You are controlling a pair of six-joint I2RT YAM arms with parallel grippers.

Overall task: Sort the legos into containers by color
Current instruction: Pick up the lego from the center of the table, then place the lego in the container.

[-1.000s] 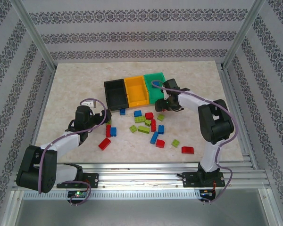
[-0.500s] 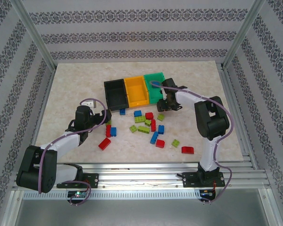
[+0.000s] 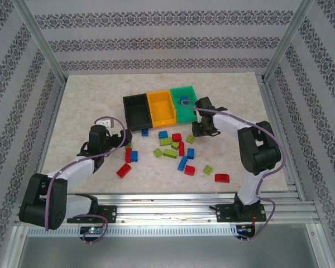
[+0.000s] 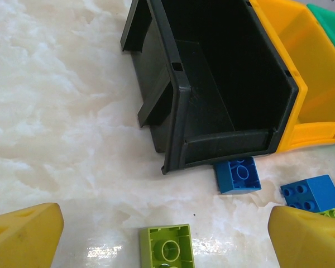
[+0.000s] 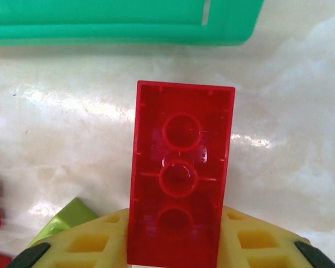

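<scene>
The right gripper (image 5: pixel 173 245) clamps a glossy red brick (image 5: pixel 181 173), hollow three-tubed underside showing, just short of the smooth green bin (image 5: pixel 100 28) over the marbled desk (image 5: pixel 301 139), while the left gripper (image 4: pixel 167 234) gapes wide near the boxy black bin (image 4: pixel 223 111).

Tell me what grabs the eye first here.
The red brick clamped in the right pincer, hollow underside facing the wrist camera, just short of the green bin. Then the left pincer, open above a lime brick before the black bin, with loose bricks scattered mid-table.
</scene>
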